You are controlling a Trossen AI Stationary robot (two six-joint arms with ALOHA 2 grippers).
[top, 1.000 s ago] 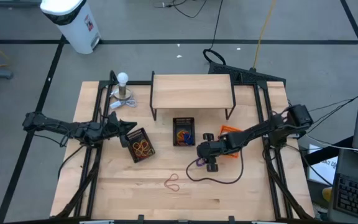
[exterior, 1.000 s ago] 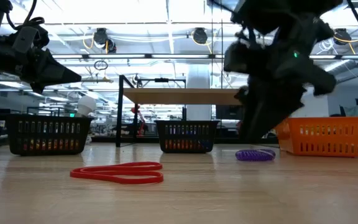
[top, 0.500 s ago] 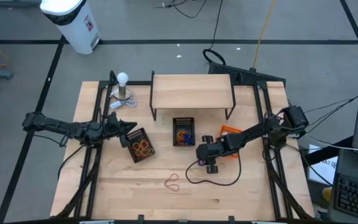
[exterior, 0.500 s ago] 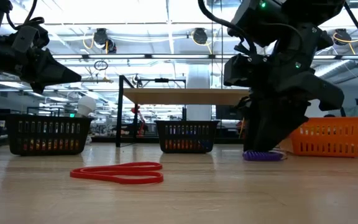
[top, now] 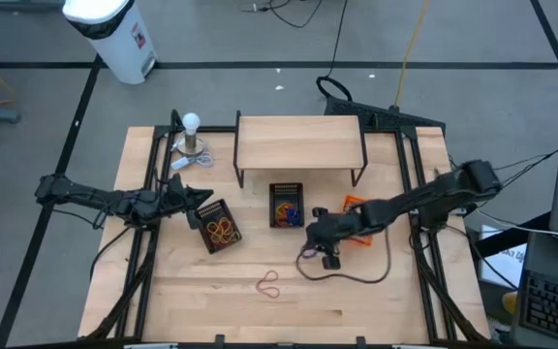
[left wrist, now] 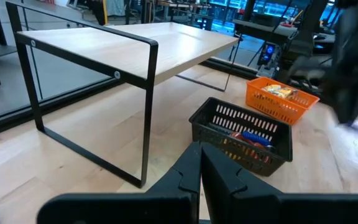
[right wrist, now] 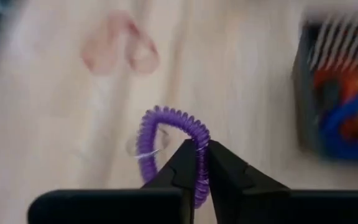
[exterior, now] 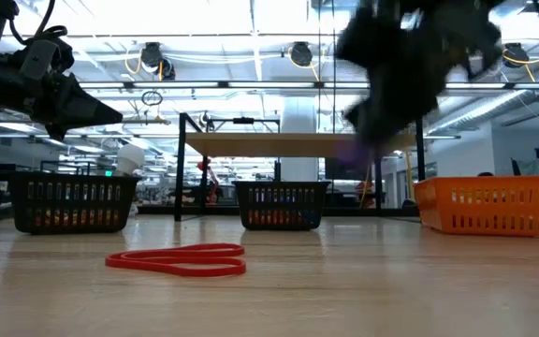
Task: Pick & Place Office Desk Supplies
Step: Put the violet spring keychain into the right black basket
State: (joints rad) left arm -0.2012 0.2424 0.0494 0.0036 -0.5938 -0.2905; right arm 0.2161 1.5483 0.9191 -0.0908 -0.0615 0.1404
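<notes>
Your right gripper (right wrist: 197, 163) pinches a purple coil ring (right wrist: 166, 140), lifted off the table (top: 356, 310) and blurred in the low view; your left gripper (left wrist: 201, 163) waits closed, empty, near the left edge.

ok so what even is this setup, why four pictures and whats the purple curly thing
It is a robot with two dark arms working at a wooden table. Each arm ends in a two-finger gripper.

The four pictures show one moment from four cameras: one looks straight down from above, one sits at table height, and one rides on each wrist.

The purple curly thing is a spiral band. The right gripper is shut on it and has it lifted off the table, near the middle bin. The left gripper is shut, holds nothing and hangs over the table's left side.

On the table lie a red rubber band, two black mesh bins with small supplies inside, an orange bin, a little wooden shelf on black legs and a white bulb-shaped object in the far left corner.
</notes>
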